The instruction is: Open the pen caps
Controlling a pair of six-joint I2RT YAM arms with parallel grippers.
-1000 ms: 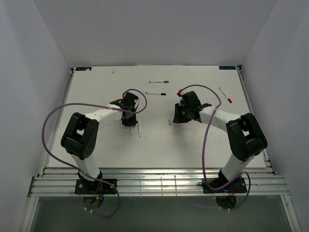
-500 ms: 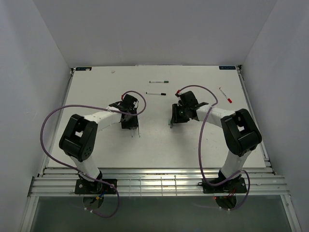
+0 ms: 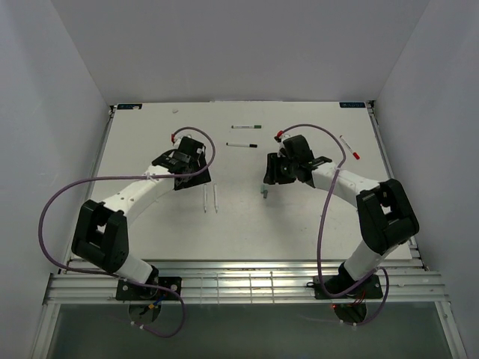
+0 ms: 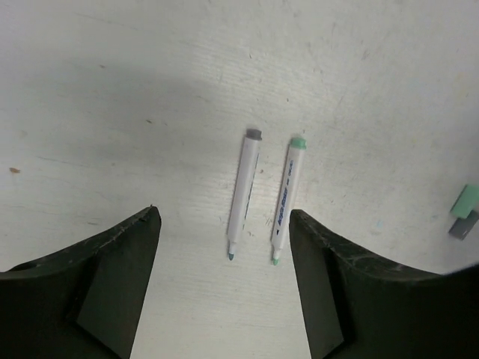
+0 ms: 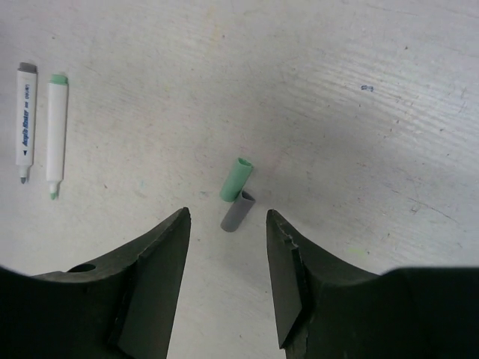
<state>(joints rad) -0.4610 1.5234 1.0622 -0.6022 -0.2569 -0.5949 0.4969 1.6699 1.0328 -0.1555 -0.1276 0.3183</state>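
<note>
Two uncapped white pens (image 4: 245, 193) (image 4: 287, 196) lie side by side on the table, tips toward my left gripper (image 4: 223, 212), which stands open and empty just short of them. In the top view the pens (image 3: 209, 199) lie right of the left gripper (image 3: 191, 179). Two loose pen caps, one green (image 5: 237, 179) and one grey (image 5: 237, 212), lie touching end to end just ahead of my right gripper (image 5: 227, 212). It is open with nothing between its fingers. The top view shows these caps (image 3: 263, 192) below the right gripper (image 3: 267, 181).
Two capped pens (image 3: 246, 126) (image 3: 242, 144) lie at the back middle of the table. A pen with a red cap (image 3: 349, 146) lies at the back right. Purple cables loop over both arms.
Both grippers have opened. The left one let a pen down beside the other pen and drew back to the left. The right one left a cap on the table.
</note>
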